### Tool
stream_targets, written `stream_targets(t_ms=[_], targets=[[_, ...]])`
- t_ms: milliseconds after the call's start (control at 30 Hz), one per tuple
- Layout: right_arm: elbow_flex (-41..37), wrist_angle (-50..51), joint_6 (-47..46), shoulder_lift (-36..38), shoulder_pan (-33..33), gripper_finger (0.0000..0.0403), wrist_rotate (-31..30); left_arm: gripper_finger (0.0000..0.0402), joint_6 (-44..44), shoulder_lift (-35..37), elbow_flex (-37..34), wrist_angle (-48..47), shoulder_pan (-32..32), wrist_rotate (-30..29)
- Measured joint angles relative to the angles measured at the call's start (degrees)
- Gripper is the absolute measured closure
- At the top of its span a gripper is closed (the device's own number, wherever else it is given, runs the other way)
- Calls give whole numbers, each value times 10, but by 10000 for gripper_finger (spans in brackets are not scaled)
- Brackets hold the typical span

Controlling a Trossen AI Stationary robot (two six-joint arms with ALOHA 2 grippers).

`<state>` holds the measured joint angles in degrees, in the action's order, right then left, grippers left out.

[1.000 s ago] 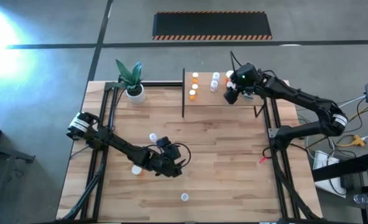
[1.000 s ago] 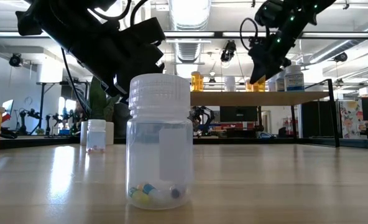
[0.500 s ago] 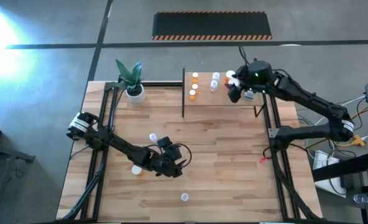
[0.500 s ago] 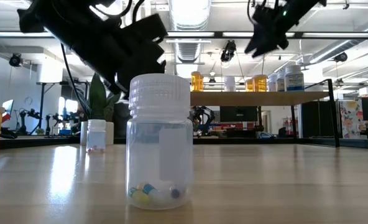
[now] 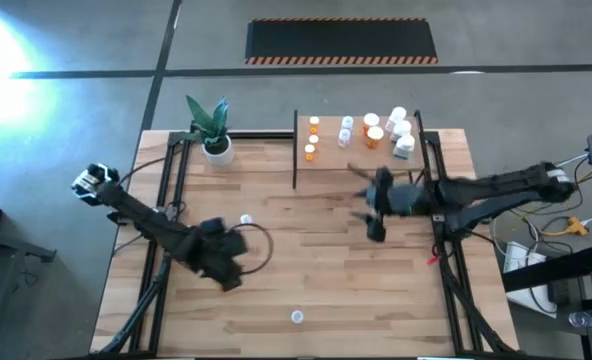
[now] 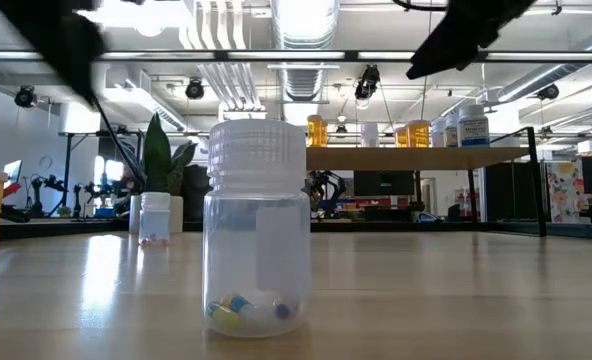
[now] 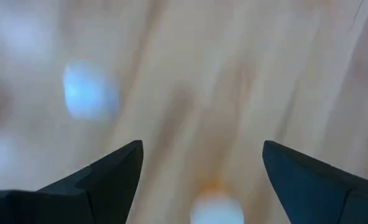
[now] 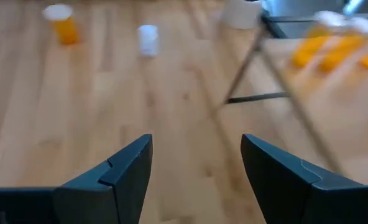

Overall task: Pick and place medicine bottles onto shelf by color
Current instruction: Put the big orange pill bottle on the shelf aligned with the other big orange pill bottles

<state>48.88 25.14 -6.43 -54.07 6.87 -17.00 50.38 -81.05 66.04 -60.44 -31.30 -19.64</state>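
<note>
The shelf [image 5: 361, 160] at the far right carries several orange and white medicine bottles [image 5: 374, 131], standing on their bases. On the table stand a clear bottle [image 5: 246, 219], another clear one [image 5: 297, 317] near the front edge, and an orange bottle [image 7: 215, 206] with a white cap. My left gripper [image 7: 201, 149] hangs open over the orange bottle without touching it; in the high view the gripper [image 5: 224, 272] hides it. My right gripper [image 8: 196, 140] is open in the air over the table's middle right [image 5: 375, 228], pointing toward the table's left.
A white plant pot [image 5: 217, 148] with a green plant stands at the far left. Black frame posts [image 5: 295, 150] edge the shelf. In the low view the near clear bottle [image 6: 256, 230] holds a few pills; a smaller clear one [image 6: 154, 218] stands behind it.
My left gripper has risen and gone toward the table's left edge, tipping to point more steeply down. My right gripper has swung away from the shelf toward the table's near edge and now hangs over the table's middle right. No bottle has moved.
</note>
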Motion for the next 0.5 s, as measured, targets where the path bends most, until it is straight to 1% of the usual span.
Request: stream_targets(t_ms=[100, 167, 200, 333, 400, 500], targets=[[-36, -43, -33, -5, 82, 168, -41, 88, 129, 6, -3, -87, -56, 83], [-56, -79, -43, -8, 132, 168, -58, 88, 193, 6, -7, -107, -100, 117], [-64, -95, -44, -10, 153, 168, -68, 88, 220, 5, -9, -106, -122, 125], [-76, -143, -40, -12, 222, 168, -110, 88, 313, -12, -25, -92, -194, 119], [-76, -151, -39, -12, 244, 168, -128, 88, 332, -26, -43, -74, -214, 108], [-72, -152, -34, -12, 270, 168, -152, 90, 332, -56, -73, -38, -225, 83]])
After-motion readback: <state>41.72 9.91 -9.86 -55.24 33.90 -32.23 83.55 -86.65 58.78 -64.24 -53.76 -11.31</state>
